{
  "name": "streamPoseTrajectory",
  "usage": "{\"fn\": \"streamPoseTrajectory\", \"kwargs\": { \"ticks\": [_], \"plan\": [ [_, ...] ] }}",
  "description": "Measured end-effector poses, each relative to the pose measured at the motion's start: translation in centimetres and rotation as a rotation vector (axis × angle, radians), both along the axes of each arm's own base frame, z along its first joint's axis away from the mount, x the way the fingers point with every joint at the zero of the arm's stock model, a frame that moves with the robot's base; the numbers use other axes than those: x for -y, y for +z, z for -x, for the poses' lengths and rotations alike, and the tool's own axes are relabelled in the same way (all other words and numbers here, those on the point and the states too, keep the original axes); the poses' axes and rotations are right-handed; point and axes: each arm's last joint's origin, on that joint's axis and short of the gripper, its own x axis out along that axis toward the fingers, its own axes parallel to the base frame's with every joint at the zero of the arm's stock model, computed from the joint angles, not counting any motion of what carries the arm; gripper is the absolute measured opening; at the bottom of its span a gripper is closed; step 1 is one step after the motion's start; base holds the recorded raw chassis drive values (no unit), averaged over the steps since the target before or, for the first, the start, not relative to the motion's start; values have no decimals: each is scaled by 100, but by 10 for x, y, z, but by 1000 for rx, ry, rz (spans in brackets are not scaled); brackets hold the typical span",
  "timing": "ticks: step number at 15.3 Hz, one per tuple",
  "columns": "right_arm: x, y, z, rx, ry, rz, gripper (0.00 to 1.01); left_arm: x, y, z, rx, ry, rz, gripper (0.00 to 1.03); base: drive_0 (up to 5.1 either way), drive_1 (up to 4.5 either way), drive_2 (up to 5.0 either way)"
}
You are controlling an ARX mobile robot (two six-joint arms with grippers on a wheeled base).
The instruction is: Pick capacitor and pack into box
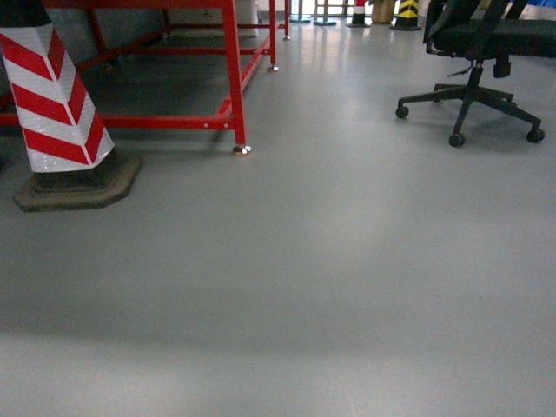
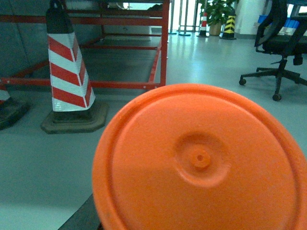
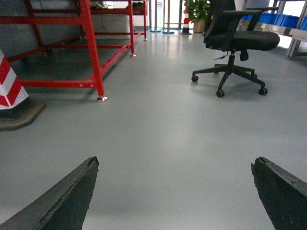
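Right wrist view shows the right claw [image 3: 175, 191] spread wide over bare grey floor [image 3: 168, 134], an office chair [image 3: 235, 43] beyond; an orange disc [image 2: 201, 160] hides most of the left claw; no box visible.

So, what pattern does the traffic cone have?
The cone has slanted red and white stripes, best seen in the left wrist view.

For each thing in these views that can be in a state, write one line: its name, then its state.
Right gripper: open, fingers wide apart, nothing between them.
Left gripper: only partly visible; an orange disc fills the lower left wrist view, most likely held in its grip.
Office chair: upright on its castors, unoccupied.
Striped cone: upright on its dark base.
Red frame: standing on its feet.
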Motion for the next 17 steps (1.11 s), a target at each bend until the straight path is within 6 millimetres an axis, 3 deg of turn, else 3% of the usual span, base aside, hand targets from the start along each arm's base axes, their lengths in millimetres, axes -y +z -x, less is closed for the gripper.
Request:
{"fn": "streamPoseTrajectory", "kwargs": {
  "ticks": [17],
  "plan": [
    [0, 0, 0, -3, 0, 0, 98, 0, 0, 0, -2, 0, 0, 44, -508, 237, 237]
  ]
}}
